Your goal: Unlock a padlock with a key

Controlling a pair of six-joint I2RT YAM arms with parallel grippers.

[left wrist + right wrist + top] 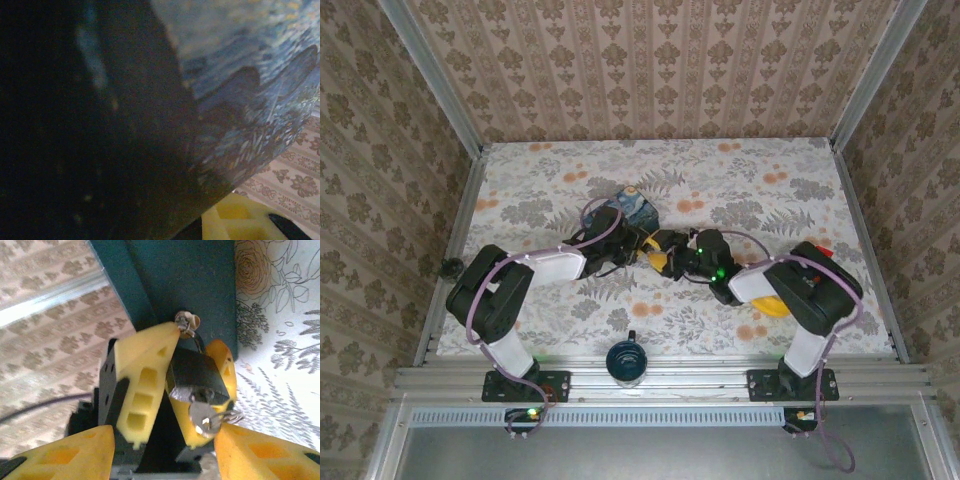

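Black plastic made one small object (450, 266) on the ledge left of the flowered bench (740, 180). One dark mug (625, 362) stood on the front rail between the two arm bases. Two arms reached inward and met near the bench's middle, just in front of one blue painted box (625, 205).

Seen from the right wrist, the left hand (196, 340) was closed on the one padlock (195, 372). Its two yellow fingers (142, 375) pressed the black body from either side. The padlock sat against the box's dark edge, and its shackle ran up to a small pale metal loop (186, 321) there. One key (201, 416) stood in the padlock's underside, and one wire ring (227, 416) hung from it to the right.

The right hand (165, 445) was open. Its two yellow fingers (260, 452) were spread wide at the bottom of its own view, and the key lay between them, ungripped. Whether the ring touched the right-hand finger could not be told.

The left wrist view was mostly dark blur. It showed the box's painted face close up and one yellow finger (240, 220) beneath it.
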